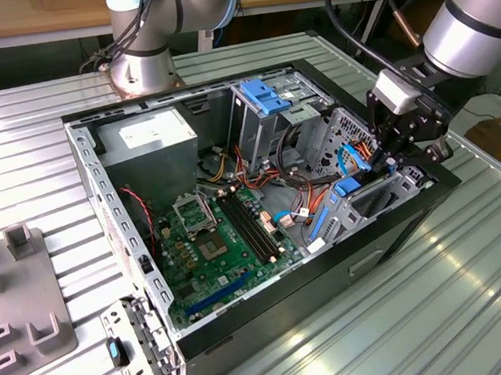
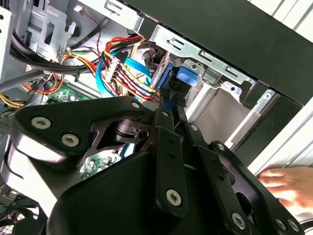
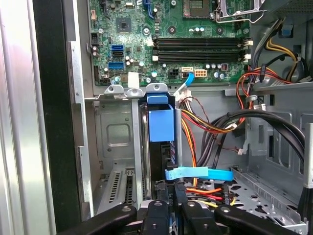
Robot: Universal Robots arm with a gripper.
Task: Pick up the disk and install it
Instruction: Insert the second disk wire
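The disk (image 1: 370, 196) stands on edge in the drive bay at the front corner of the open computer case (image 1: 92, 179), on the exterior view's right. In the first wrist view the disk (image 3: 160, 147) is a dark slab with a blue carrier tab on its far end, set between grey bay walls. My gripper (image 1: 392, 165) reaches down into that bay. In both wrist views its black fingertips (image 3: 164, 205) sit close together at the disk's dark near end. The gripper (image 2: 172, 105) looks shut on the disk's near edge.
Bundled coloured wires (image 3: 205, 122) and a blue flat cable (image 3: 198, 174) cross right beside the bay. The motherboard (image 1: 216, 243), a grey power-supply box (image 1: 148, 137) and an upper cage with a blue bracket (image 1: 265, 98) lie further in. A person's hand (image 2: 286, 183) rests outside the case.
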